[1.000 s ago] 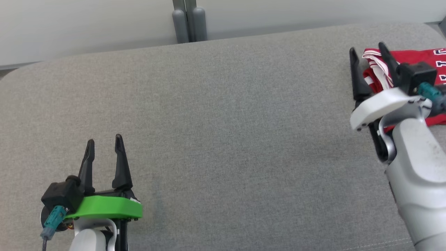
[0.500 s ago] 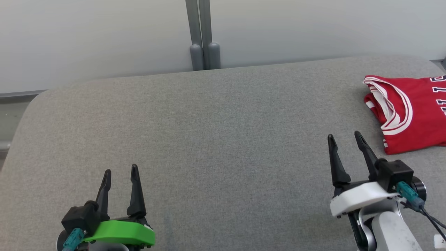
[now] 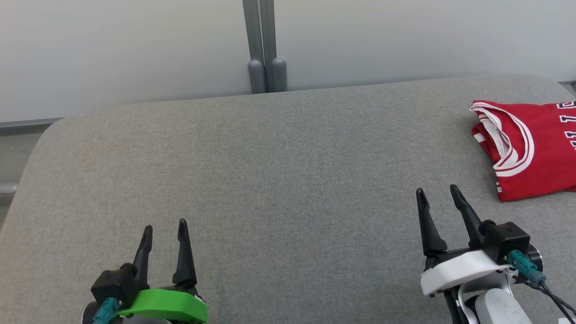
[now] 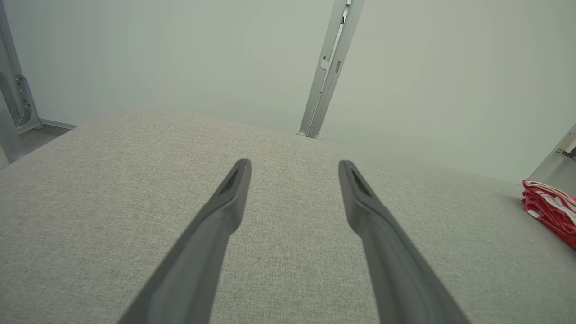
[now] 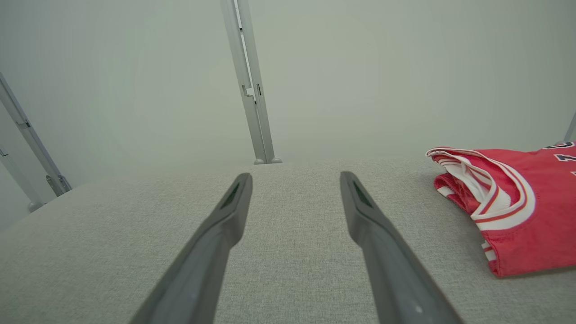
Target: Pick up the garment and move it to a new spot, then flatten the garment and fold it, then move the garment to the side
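The garment (image 3: 535, 148), a red jersey with white trim, lies folded at the far right of the grey surface (image 3: 279, 189), partly cut off by the head view's edge. It also shows at the right in the right wrist view, garment (image 5: 517, 202), and as a sliver, garment (image 4: 551, 209), in the left wrist view. My right gripper (image 3: 437, 193) stands open low on the right, apart from the jersey, nothing between its fingers. My left gripper (image 3: 164, 227) stands open at the lower left, empty.
A pale wall rises behind the grey surface, with a grey metal post (image 3: 264, 49) at its middle. The surface's rounded left corner (image 3: 49, 135) drops off to the floor.
The right gripper has pulled back from over the jersey toward the near edge, leaving it lying folded. The camera has tilted, so the whole picture has shifted downward.
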You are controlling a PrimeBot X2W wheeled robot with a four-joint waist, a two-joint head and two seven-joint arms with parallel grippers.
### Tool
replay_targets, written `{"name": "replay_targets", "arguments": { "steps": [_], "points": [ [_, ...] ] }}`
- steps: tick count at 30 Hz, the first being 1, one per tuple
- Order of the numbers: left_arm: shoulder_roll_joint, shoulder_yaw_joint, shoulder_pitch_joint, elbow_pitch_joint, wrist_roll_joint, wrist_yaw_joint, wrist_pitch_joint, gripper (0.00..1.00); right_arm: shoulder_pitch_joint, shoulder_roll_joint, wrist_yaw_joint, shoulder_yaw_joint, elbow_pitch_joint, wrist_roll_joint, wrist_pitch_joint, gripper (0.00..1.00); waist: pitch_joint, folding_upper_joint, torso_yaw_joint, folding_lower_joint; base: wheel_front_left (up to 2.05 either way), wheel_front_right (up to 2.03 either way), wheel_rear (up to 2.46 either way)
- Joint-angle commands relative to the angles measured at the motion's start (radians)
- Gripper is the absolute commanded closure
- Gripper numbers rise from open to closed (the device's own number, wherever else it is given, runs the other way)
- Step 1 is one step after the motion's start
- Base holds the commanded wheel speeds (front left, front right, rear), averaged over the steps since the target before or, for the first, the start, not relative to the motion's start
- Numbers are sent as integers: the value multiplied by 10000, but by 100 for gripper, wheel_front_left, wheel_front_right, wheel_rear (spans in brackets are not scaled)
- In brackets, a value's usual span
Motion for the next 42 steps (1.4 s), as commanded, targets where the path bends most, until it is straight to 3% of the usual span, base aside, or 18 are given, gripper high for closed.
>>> {"name": "replay_targets", "arguments": {
  "steps": [1, 6, 7, 12, 42],
  "points": [
    [29, -18, 54, 30, -18, 53, -27, 0, 95, -2, -4, 11, 11, 59, -40, 0, -5, 0, 14, 0, 0, 0, 0],
    [29, -56, 66, 68, 20, 34, -27, 0, 140, -1, -4, 7, 2, 85, -43, 0, -40, 0, 49, 0, 0, 0, 0],
    [0, -70, 2, 49, 6, -2, 0, 100, 17, 0, 0, 5, 4, 58, 0, 100, -41, 0, 49, 0, 0, 0, 0],
    [-15, -99, 149, 417, -103, -16, 87, 100, 246, 26, 2, 19, 360, 187, 38, 100, -42, 0, 52, 0, 0, 0, 0],
    [63, 825, -359, 430, -4611, -595, 1372, 100, -4, -144, 1, -435, 430, 5553, 1232, 100, -15, 0, 91, 0, 0, 0, 0]
  ]
}}
